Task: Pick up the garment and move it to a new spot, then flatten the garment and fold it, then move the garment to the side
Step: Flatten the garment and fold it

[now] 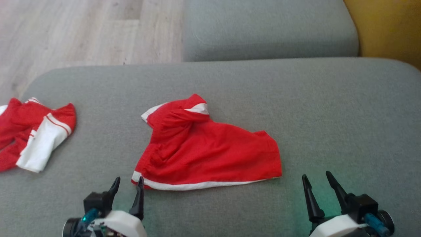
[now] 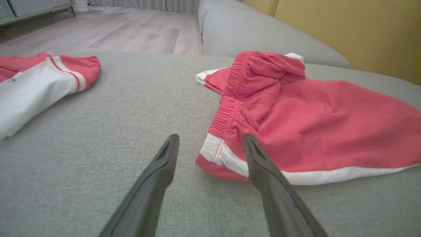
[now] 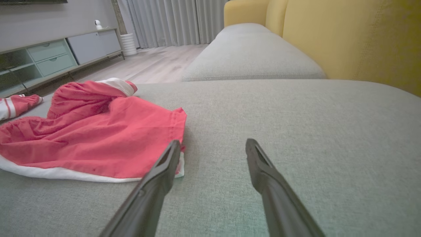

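Red white-trimmed cloth shorts (image 1: 210, 148) mid grey sofa cushion (image 1: 329, 115), left gripper (image 1: 129, 179) at their front left corner, right gripper (image 1: 316, 174) just beside front right corner, both wide open, empty.

We see the crumpled red cloth shorts with a white hem band (image 1: 210, 151) as thin, matt fabric, softly creased, the elastic waistband puckered into fine ridges. The second red-and-white cloth garment (image 1: 36, 135) looks like the same matt stuff. The grey upholstered sofa seat (image 1: 312, 98) has a coarse, nubby weave without shine. The long dark fingers of the left end effector (image 1: 129, 179) and the right end effector (image 1: 316, 174) look like smooth matt plastic. The pale plank floor (image 1: 82, 33) shows wood grain with a low satin finish; the mustard-yellow sofa back (image 1: 388, 29) is matt cloth.
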